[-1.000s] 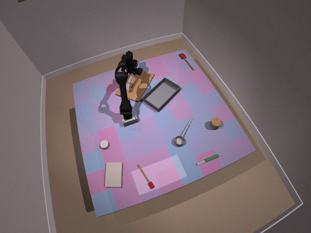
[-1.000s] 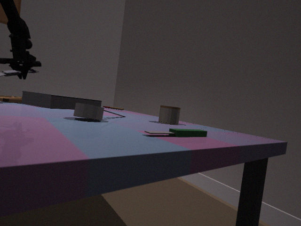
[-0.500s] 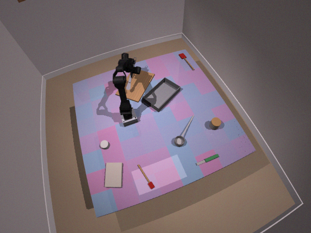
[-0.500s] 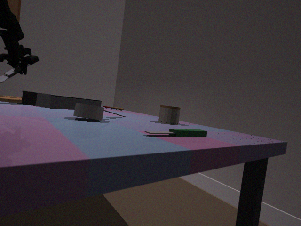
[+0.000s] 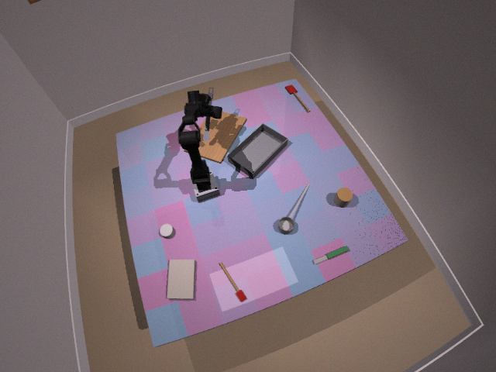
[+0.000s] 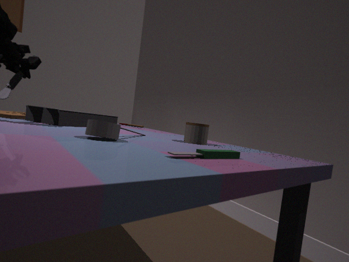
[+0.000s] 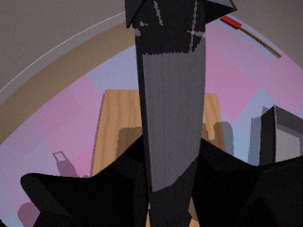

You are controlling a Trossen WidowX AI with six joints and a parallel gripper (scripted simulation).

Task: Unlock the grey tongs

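Clenched on the tongs (image 7: 170,151), the hand (image 5: 208,113) is hanging in the air above the board (image 5: 222,136), well clear of the bench (image 5: 256,224). In the wrist view the tongs are running as one grey bar out from between the fingers, arms together, crossing over the board below. In the exterior view their pale tip (image 6: 5,93) is pointing down and off to the side under the hand, tilted rather than plumb. Just beside the board, to one side of the hand, the tin (image 5: 259,150) is lying with nothing across it. Beyond the tin a red spatula (image 5: 297,98) is lying near the bench edge.
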